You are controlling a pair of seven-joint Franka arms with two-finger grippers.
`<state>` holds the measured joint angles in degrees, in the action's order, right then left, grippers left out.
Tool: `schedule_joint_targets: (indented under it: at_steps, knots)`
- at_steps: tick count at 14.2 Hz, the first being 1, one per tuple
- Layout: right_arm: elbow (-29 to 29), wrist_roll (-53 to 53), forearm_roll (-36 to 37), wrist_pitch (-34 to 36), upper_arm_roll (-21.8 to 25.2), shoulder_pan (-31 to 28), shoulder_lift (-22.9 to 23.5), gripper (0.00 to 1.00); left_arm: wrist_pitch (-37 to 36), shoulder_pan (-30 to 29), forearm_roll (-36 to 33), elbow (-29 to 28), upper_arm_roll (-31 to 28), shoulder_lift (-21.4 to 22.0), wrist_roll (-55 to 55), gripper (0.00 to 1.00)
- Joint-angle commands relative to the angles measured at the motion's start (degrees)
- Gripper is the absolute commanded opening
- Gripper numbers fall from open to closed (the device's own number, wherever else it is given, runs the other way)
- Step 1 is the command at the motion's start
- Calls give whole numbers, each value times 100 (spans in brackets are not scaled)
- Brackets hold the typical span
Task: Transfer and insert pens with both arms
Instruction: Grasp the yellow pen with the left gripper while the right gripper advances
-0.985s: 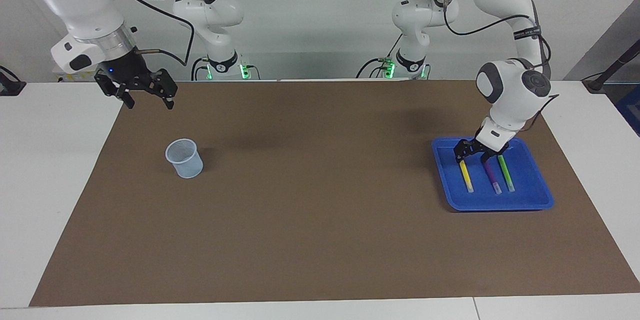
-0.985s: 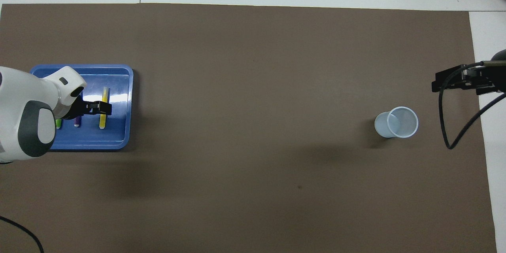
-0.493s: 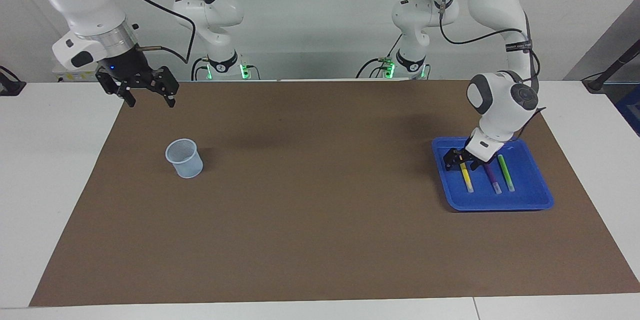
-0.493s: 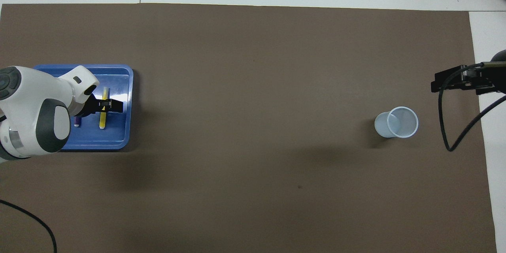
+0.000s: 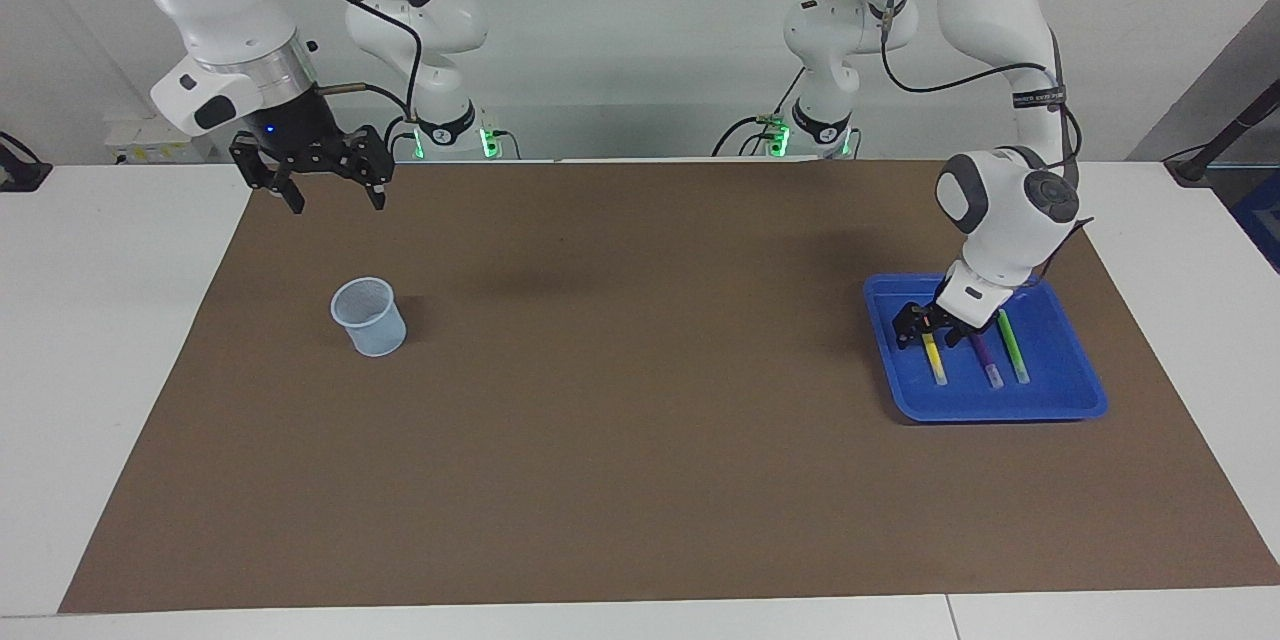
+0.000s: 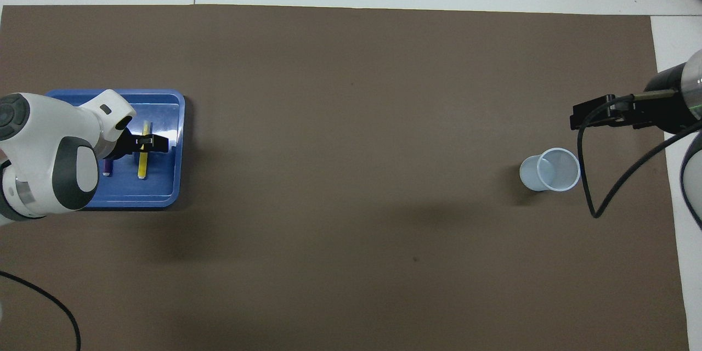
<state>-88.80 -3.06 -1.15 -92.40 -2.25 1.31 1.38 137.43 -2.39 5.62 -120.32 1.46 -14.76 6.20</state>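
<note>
Three pens lie side by side in a blue tray (image 5: 1000, 412) at the left arm's end of the table: yellow (image 5: 936, 363), purple (image 5: 988, 362) and green (image 5: 1014, 352). My left gripper (image 5: 924, 328) is down in the tray, open, with its fingers on either side of the yellow pen's middle. In the overhead view it (image 6: 146, 142) crosses the yellow pen (image 6: 143, 163). The purple pen (image 6: 106, 168) shows beside my arm, which hides the green one. My right gripper (image 5: 337, 200) hangs open and empty in the air over the right arm's end of the mat.
A pale translucent cup (image 5: 370, 317) stands upright on the brown mat (image 5: 640, 440) toward the right arm's end, also visible from above (image 6: 550, 169). A black cable (image 6: 589, 186) loops from the right wrist beside the cup. Two small arms with green lights stand at the back.
My left gripper sank lower around the yellow pen. My right gripper moved sideways toward the middle of the table, staying open.
</note>
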Motion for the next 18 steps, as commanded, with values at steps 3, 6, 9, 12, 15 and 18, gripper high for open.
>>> schedule_joint_targets:
  at_steps: [3,6,9,12,15,18]
  knots:
    - [-681,-2,-333,-191,-91,-43,-419,100,100,-25,53,61,-6,-124,22,68]
    - [-726,34,-342,-199,-117,-43,-437,100,91,-25,53,52,-14,-124,22,37]
    - [-717,-1,-377,-217,-126,71,-437,100,117,-25,53,43,-14,-124,-4,4]
    - [-682,-36,-499,-463,-231,133,-402,100,91,-25,53,52,-14,-124,-57,0]
    - [-700,-491,-974,-743,-258,247,-393,100,-49,-34,53,96,-23,-107,-83,0]
    - [-700,-740,-983,-815,-258,318,-385,100,-680,-51,53,525,-32,-63,-101,0]
